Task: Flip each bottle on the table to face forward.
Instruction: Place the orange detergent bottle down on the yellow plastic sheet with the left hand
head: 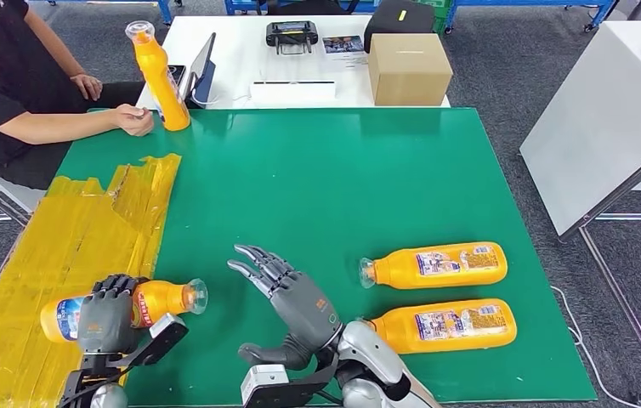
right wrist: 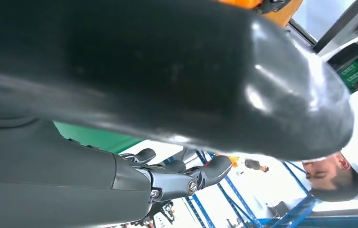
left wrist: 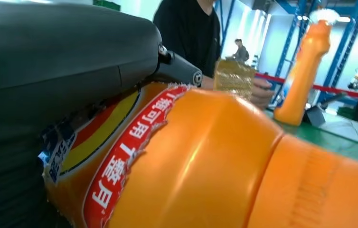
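Observation:
My left hand [head: 109,314] grips an orange bottle [head: 157,300] lying on its side at the near left, cap toward the table's middle. Close up, that bottle [left wrist: 201,161] shows its red and yellow label under my dark fingers [left wrist: 72,61]. My right hand [head: 287,302] hovers over the green mat with fingers spread, holding nothing; its fingers [right wrist: 177,178] stand apart in the right wrist view. Two more orange bottles lie on their sides to its right, one farther [head: 436,264] and one nearer [head: 445,325]. A fourth orange bottle [head: 160,76] stands upright at the far left corner.
A person in black sits at the far left, one hand [head: 134,120] resting by the upright bottle. Crinkled yellow tape [head: 79,246] covers the mat's left edge. A cardboard box [head: 408,68] and devices sit on the white table behind. A white table [head: 615,110] stands to the right.

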{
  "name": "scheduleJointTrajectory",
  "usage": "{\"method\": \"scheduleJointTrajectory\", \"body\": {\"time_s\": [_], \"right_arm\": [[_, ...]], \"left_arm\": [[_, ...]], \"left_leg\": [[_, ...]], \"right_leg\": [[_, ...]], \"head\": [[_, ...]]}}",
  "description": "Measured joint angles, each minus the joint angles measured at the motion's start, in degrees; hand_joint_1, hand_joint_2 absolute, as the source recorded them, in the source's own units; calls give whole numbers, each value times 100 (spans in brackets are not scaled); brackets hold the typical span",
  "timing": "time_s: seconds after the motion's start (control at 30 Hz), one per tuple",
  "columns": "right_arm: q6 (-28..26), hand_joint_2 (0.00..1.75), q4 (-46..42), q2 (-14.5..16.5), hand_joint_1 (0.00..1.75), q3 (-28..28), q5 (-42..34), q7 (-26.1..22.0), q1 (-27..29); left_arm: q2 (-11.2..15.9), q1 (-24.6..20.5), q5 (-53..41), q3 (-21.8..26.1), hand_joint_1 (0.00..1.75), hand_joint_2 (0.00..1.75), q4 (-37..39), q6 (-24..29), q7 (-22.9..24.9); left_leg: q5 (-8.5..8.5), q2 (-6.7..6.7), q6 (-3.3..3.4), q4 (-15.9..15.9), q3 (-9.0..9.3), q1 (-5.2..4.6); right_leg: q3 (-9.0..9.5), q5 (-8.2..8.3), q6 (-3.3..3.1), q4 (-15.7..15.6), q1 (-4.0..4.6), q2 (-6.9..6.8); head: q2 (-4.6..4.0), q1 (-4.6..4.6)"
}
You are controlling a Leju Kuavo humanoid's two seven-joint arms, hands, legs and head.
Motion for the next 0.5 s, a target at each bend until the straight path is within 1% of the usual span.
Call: {"method": "scheduleJointTrajectory", "body": {"time_s": [0.1,0.13,0.23,0.37,0.43,0.5], "right_arm": [[6,175,-20,-31,0,0,-4,-1,-2],[15,175,-23,-42,0,0,-10,-1,-4],[68,175,-28,-81,0,-9,-61,-2,-23],[161,175,-28,-119,0,-45,-137,-13,-86],[199,175,-28,-124,0,-52,-165,-20,-128],[226,175,-28,-128,0,-68,-189,-28,-153]], "left_arm": [[55,-103,49,-45,30,175,199,-192,-24],[82,-137,37,-67,0,131,267,-304,-17],[198,-264,-127,-150,0,0,531,-554,128],[368,-464,-395,-250,0,0,895,-686,360],[459,-510,-427,-301,0,0,997,-757,335],[546,-494,-324,-331,0,0,1024,-891,214]], "left_leg": [[-1,-2,0,0,7,0],[-1,-2,-1,-1,12,-1],[-1,-2,-2,-3,34,0],[-4,-18,-5,-7,71,1],[-8,-23,-8,-9,89,0],[-10,-24,-10,-10,99,-1]], "right_leg": [[6,-1,-1,0,0,-1],[11,-1,-1,0,0,-2],[33,-2,-3,0,3,-2],[51,-10,-6,0,3,-15],[56,-14,-8,0,2,-18],[58,-16,-9,0,0,-18]], "head": [[0,-2],[0,-2],[0,-3],[0,-2],[0,-2],[0,-2]]}}
